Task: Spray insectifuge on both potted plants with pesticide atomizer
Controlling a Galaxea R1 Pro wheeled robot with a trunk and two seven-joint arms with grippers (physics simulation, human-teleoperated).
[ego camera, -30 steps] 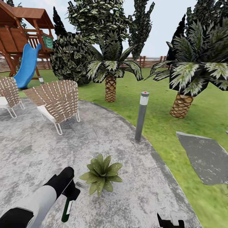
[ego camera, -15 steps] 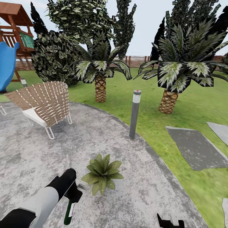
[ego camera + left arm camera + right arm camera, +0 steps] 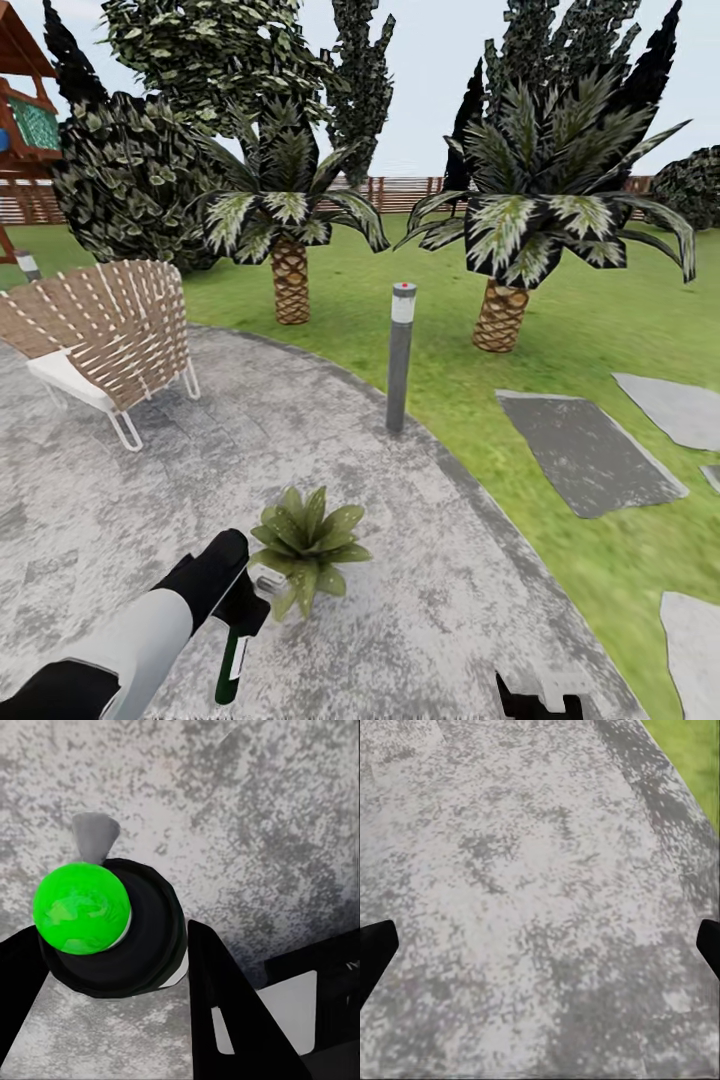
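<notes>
In the head view my left gripper [image 3: 236,612] is shut on the pesticide atomizer [image 3: 231,668], whose dark green bottle with a pale label hangs below the fingers over the grey patio. In the left wrist view the atomizer [image 3: 142,945] sits between two black fingers [image 3: 225,1012], with a bright green round part facing the camera. One potted plant [image 3: 305,540], a low rosette of pointed green leaves, stands on the paving just right of that gripper. My right gripper [image 3: 540,705] peeks in at the bottom edge; in its wrist view the right gripper [image 3: 540,945] is open over bare paving.
A grey bollard lamp [image 3: 400,355] stands at the patio's rim behind the plant. A woven chair [image 3: 110,335] sits at the left. Two palms [image 3: 290,240] [image 3: 510,230] rise on the lawn, with stepping stones [image 3: 585,450] at the right and a fence [image 3: 400,190] behind.
The whole head view has swung right: playset, chairs and palms slid left and more stepping stones came in. The left arm keeps the atomizer, now a little nearer the plant.
</notes>
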